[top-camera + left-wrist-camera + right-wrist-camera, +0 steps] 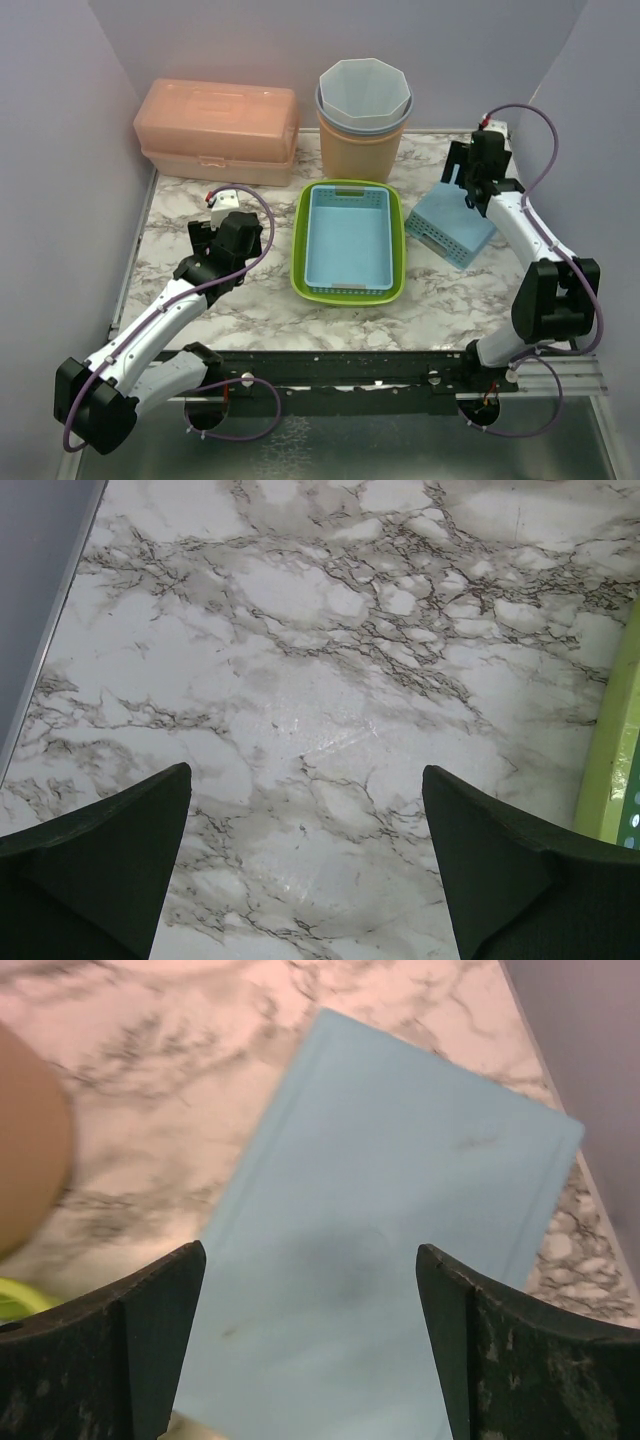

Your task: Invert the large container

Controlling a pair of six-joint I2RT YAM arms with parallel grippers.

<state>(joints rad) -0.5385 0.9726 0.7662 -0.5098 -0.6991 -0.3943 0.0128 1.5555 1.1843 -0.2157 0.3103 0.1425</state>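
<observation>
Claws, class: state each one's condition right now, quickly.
Left claw: open, holding nothing, over the table.
Right claw: open, holding nothing, over the blue tray.

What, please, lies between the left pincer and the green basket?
Only bare marble tabletop separates the left pincer from the green basket. The left wrist view shows this, and the top view agrees.

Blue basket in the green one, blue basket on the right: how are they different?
The nested blue basket faces open side up; the right blue basket lies upside down. The nested one sits inside the green basket; the right one lies straight on the table. The nested one is square to the table's edge; the right one is turned askew. Both are light blue rectangles.
</observation>
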